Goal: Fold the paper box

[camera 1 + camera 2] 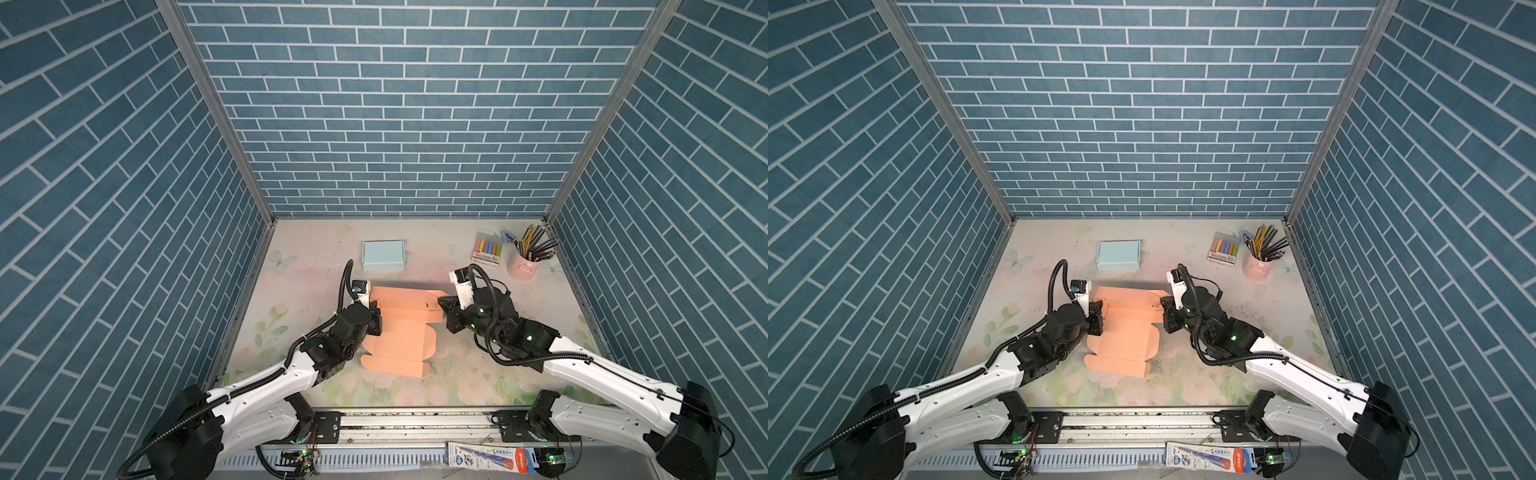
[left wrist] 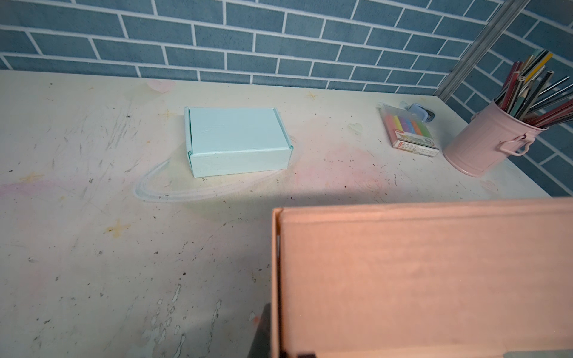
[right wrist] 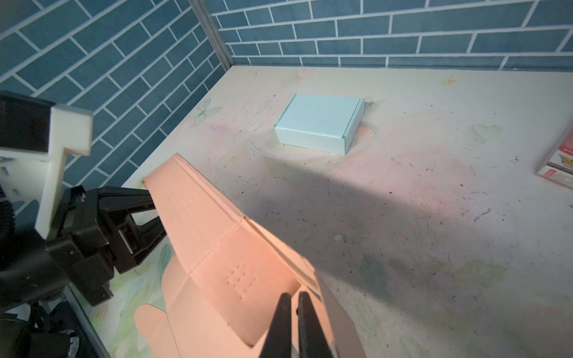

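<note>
paper box [image 1: 401, 345] sits mid-desk: a peach die-cut blank, only partly formed. most of it lies flat on the desk [image 1: 316, 266], running from the middle toward the near edge.

its far panel [image 1: 405, 296] stands up off the surface. the panel's long axis runs left to right, roughly parallel with the desk's far edge.

left arm [image 1: 270, 374]: jaws closed on the left end of that panel. in the right wrist view its fingers [image 3: 130, 198] run in behind the card and the tips are hidden by it.

right arm [image 1: 582, 365]: jaws closed on the right end. the fingertips [image 3: 282, 316] pinch a thin flap edge with almost no gap between them.

what the next move turns on, as i judge it:
- the panel lies between the two sets of jaws, one at each end, so neither arm is the nearer one.
- the flat base lies on the near-edge side of both.
- any fold has to turn about that left-right crease, both wrists rotating together. if one leads, i expect the panel to twist or a corner to crease.

a finished light-blue box [image 1: 383, 254] sits near the far edge, well apart from the work.
</note>
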Controlling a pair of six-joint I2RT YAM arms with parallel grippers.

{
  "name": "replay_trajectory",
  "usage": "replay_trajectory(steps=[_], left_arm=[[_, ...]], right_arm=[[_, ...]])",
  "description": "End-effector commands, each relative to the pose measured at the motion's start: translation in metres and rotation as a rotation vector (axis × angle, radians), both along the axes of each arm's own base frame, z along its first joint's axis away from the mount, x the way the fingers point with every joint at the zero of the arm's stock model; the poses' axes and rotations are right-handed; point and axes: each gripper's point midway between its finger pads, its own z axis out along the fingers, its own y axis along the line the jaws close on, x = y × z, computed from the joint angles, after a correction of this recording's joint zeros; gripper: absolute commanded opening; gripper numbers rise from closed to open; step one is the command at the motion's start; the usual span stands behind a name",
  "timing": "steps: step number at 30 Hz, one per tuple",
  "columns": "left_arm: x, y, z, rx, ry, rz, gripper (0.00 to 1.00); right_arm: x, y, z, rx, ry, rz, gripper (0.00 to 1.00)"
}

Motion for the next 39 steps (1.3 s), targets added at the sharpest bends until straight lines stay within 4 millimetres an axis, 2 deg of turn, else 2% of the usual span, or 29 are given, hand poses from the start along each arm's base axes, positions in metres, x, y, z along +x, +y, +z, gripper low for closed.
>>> replay_trajectory(steps=[1, 7, 11, 16, 21, 23, 28, 32, 36, 39], left_arm=[[0.0, 0.006, -0.001, -0.005, 0.003, 0.023, 0.08], [0.0, 0.002, 0.0, -0.015, 0.003, 0.01, 0.08], [-0.002, 0.001, 0.003, -0.034, -0.001, 0.0, 0.08], [0.0, 0.006, 0.008, -0.087, 0.001, -0.013, 0.08], [0.005, 0.022, 0.015, -0.181, 0.007, -0.014, 0.08], [0.006, 0.025, 0.019, -0.222, 0.007, -0.023, 0.08], [0.007, 0.027, 0.031, -0.318, 0.001, -0.045, 0.08], [0.004, 0.025, 0.043, -0.391, -0.008, -0.063, 0.08], [0.001, 0.024, 0.052, -0.436, -0.018, -0.072, 0.08], [0.001, 0.022, 0.055, -0.444, -0.019, -0.086, 0.08]], right_arm=[[0.0, 0.012, 0.013, 0.017, -0.037, 0.052, 0.1], [-0.001, 0.028, 0.001, -0.015, -0.019, 0.084, 0.1], [-0.001, 0.033, 0.002, -0.008, -0.021, 0.101, 0.1], [-0.008, 0.033, 0.02, 0.031, -0.07, 0.145, 0.1], [-0.024, 0.015, 0.053, 0.152, -0.201, 0.167, 0.1], [-0.031, 0.009, 0.059, 0.195, -0.248, 0.175, 0.1], [-0.035, -0.003, 0.048, 0.25, -0.273, 0.152, 0.1], [-0.043, 0.003, 0.04, 0.329, -0.272, 0.197, 0.1], [-0.039, 0.01, 0.029, 0.328, -0.257, 0.201, 0.09], [-0.036, 0.012, 0.036, 0.348, -0.287, 0.198, 0.09]])
